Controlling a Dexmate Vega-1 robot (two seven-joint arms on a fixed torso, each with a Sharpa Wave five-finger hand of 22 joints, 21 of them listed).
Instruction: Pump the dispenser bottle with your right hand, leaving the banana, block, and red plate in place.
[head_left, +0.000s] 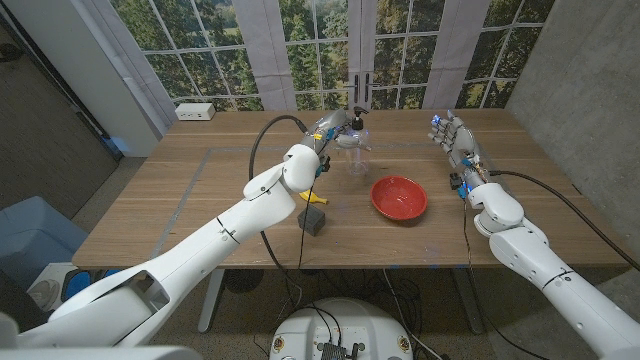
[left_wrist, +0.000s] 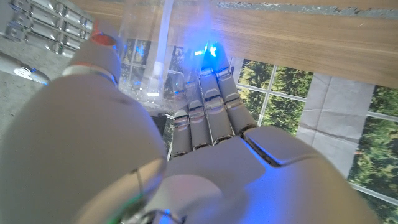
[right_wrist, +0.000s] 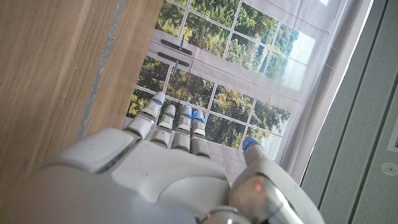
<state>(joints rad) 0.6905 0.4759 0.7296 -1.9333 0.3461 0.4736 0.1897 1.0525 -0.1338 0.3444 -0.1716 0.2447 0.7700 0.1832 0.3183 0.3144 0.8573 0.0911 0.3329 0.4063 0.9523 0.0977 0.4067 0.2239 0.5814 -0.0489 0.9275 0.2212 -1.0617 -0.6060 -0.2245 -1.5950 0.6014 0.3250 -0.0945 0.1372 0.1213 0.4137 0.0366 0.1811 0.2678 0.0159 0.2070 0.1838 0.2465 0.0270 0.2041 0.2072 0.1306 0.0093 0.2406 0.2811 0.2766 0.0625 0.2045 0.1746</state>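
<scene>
While the bottle (head_left: 355, 135) at the far middle of the tabletop (head_left: 200, 200) is held by the left hand (head_left: 335, 128), no pumping is yet done; the right hand (head_left: 455, 140) is kept open, empty, well apart.

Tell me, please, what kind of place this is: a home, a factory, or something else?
Probably an indoor robot test room or lab staged like a home. A wooden table stands before a printed backdrop of windows and trees, beside bare grey walls, with cables trailing over the table.
</scene>
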